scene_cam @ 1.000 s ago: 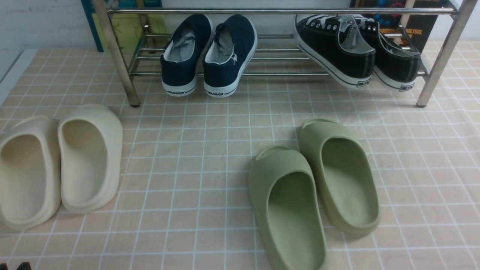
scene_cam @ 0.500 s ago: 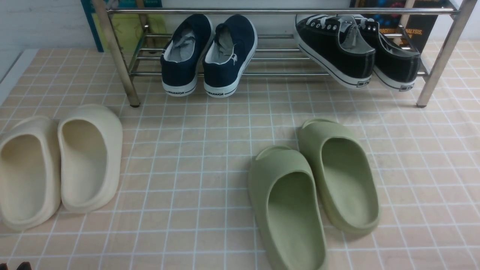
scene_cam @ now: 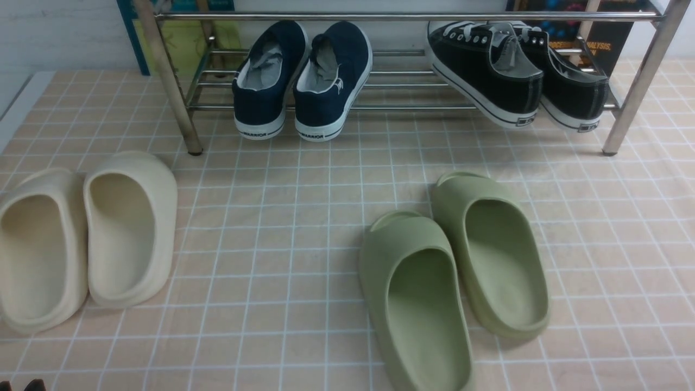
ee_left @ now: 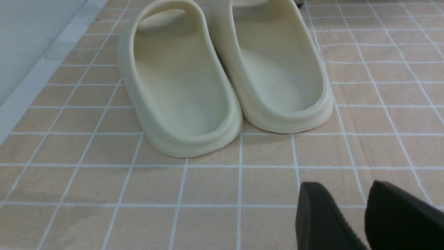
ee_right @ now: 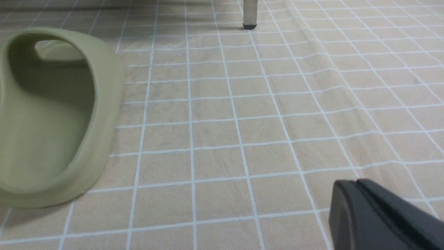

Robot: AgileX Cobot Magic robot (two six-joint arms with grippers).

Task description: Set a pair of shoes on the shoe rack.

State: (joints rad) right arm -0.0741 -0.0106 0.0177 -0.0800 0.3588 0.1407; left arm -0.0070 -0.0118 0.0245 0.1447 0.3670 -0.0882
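Observation:
The two black canvas sneakers (scene_cam: pixel 488 70) with white laces and soles lie side by side on the right end of the silver shoe rack (scene_cam: pixel 380 16), heels toward me and tilted on its slanted bars. My left gripper (ee_left: pixel 341 189) is open and empty, low over the tiled mat just in front of the cream slides; only its tips show at the bottom left corner of the front view (scene_cam: pixel 27 385). My right gripper (ee_right: pixel 357 184) is shut and empty, low over the mat to the right of the olive slides. It is out of the front view.
Navy slip-ons (scene_cam: pixel 301 81) sit on the rack's left half. Cream slides (scene_cam: pixel 81 239) lie front left, also in the left wrist view (ee_left: pixel 222 69). Olive slides (scene_cam: pixel 450 271) lie front centre-right, one in the right wrist view (ee_right: pixel 52 114). A rack leg (ee_right: pixel 249 14) stands ahead.

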